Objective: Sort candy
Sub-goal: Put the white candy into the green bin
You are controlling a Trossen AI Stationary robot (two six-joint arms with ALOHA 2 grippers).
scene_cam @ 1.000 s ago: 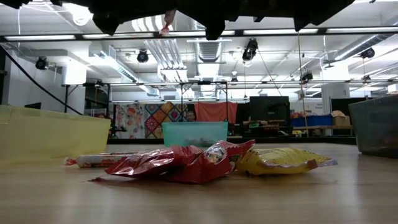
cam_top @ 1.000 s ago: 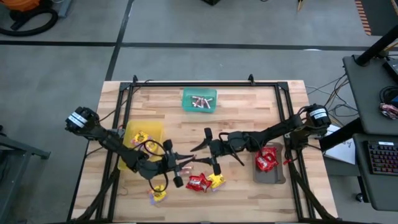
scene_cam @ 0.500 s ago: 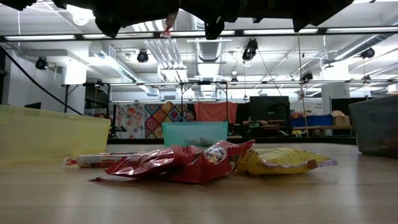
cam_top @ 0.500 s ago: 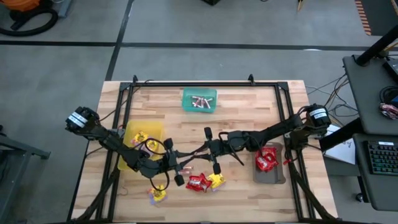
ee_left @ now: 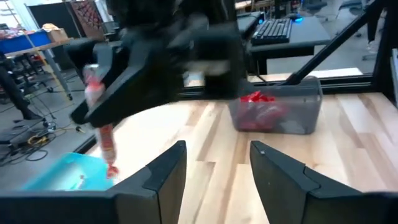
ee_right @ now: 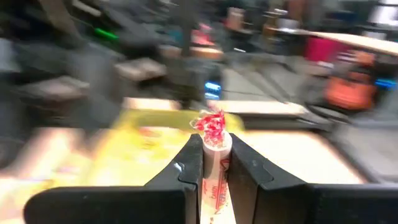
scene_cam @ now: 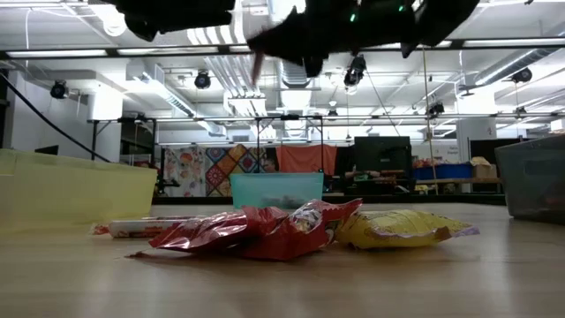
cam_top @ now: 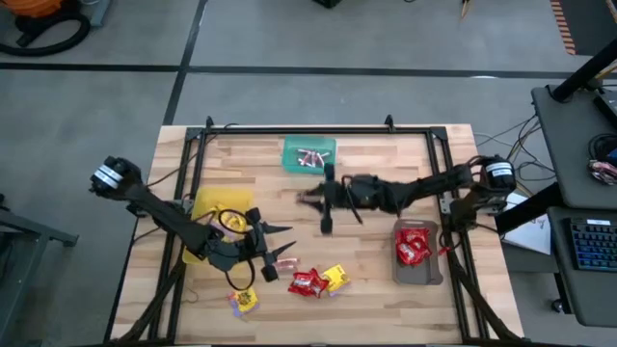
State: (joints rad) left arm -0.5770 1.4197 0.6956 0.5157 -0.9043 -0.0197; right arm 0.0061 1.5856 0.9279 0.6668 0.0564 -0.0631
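Note:
The candy is spread over the wooden table. A red packet (cam_top: 307, 281) and a yellow packet (cam_top: 335, 278) lie flat near the front, with another yellow packet (cam_top: 243, 301) to their left. A pinkish roll (cam_top: 286, 261) lies by my left gripper (cam_top: 284, 243), which is open and holds nothing. My right gripper (cam_top: 312, 198) hangs above the table's middle, shut on a pinkish-silver roll (ee_right: 211, 163). It is just on the near side of the green tray (cam_top: 308, 155), which holds more rolls. My right gripper pinches the roll's body (ee_right: 212, 177) between its two fingers, coming level from the table's right. One red twisted end (ee_right: 211, 123) sticks out past the fingertips. The roll is lifted clear of the table.
A yellow tray (cam_top: 236, 200) with yellow packets stands at the left under my left arm. A grey tray (cam_top: 416, 273) with red packets stands at the right. A black frame runs along the table's far, left and right edges.
The roll has passed from my left gripper to my right. My right gripper shut on it, my left gripper opened and drew back a little. My right gripper then carried the roll toward the table's far edge, closer to the green tray.

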